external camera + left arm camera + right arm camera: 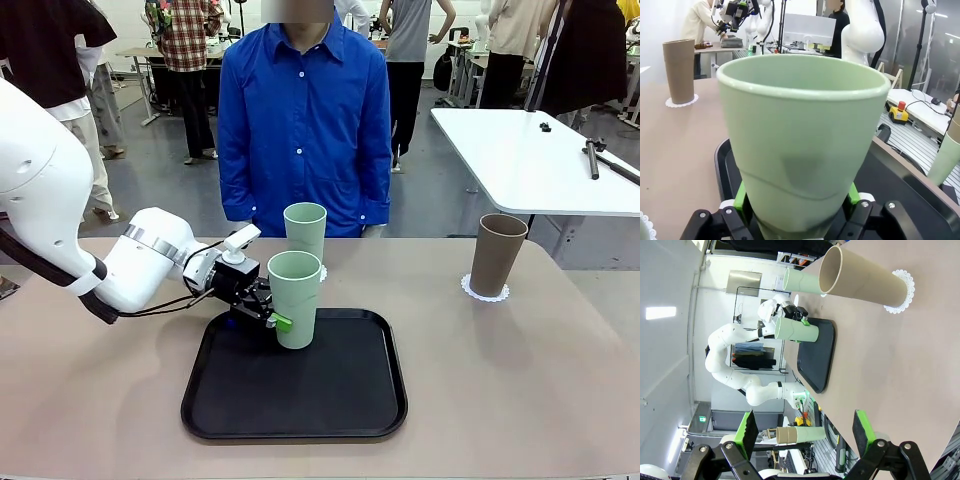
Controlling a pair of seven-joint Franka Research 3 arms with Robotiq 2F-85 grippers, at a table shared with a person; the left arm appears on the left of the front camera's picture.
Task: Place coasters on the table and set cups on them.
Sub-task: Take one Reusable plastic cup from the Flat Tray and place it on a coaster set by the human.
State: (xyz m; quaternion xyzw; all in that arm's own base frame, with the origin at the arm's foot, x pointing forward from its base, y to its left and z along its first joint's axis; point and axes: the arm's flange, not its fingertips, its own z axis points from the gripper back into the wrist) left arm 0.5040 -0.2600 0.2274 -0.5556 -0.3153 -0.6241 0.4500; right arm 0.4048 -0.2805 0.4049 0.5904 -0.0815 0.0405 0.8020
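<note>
cups [295, 299]: matt, smooth; tray [295, 395]: black glossy plastic; coasters [485, 291]: lacy

Tray [300, 400] centre-front on table [520, 380]; one cup [294, 300] over it, second [305, 232] behind, third [497, 256] far right.

Cups counted: three. Two are pale green, one [294, 298] standing on the tray [300, 400] near its far edge, the other [305, 232] on the table [520, 370] just beyond that edge. One is brown [496, 255], toward the table's far right corner.

Lace coasters counted: three visible, one [485, 292] under the brown cup, one [322, 272] at the foot of the far green cup and one bare on the table's left side.

Black trays: one.

Persons at the far edge: one [303, 120].
</note>
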